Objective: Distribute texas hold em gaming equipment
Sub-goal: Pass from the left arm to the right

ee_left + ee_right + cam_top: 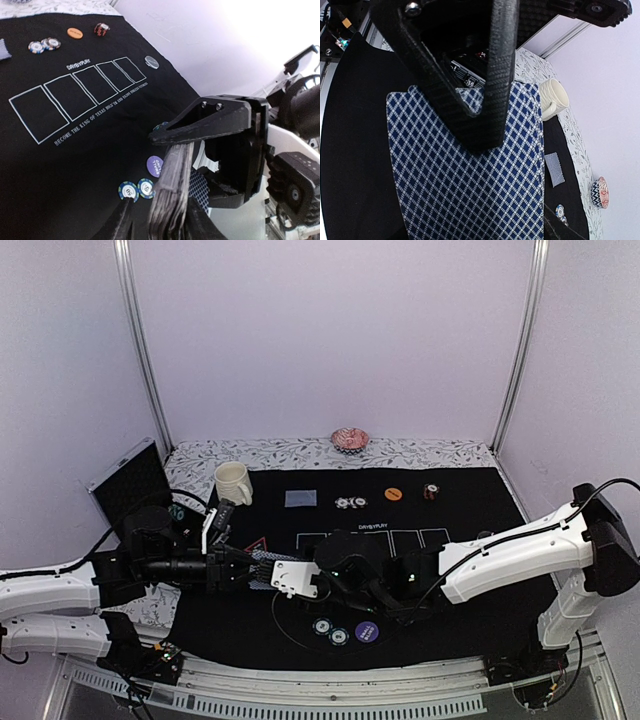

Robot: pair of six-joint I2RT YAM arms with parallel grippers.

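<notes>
Using the row of white card boxes (372,538) printed on the black mat (480,595) as my reference point here. Closest to me, on the near side of the boxes, sit a purple button (367,631) and two striped chips (330,628) just left of it.

Both my hands meet near the row's left end. The deck of cards (170,200) stands on edge between the fingers of my left hand (159,225). That hand has one finger flat across the blue-checked back; my right hand's fingers are at the two side edges. Honestly can't tell whether either hand is actually clamping it.

A red-outlined triangle (257,543) lies just left of the row. Beyond the boxes: one card (300,499), two more chips (351,503), an orange button (393,494) and a red-black chip (431,492). Further back left is the mug (233,483), with the pink dish (350,439) farthest of all.
</notes>
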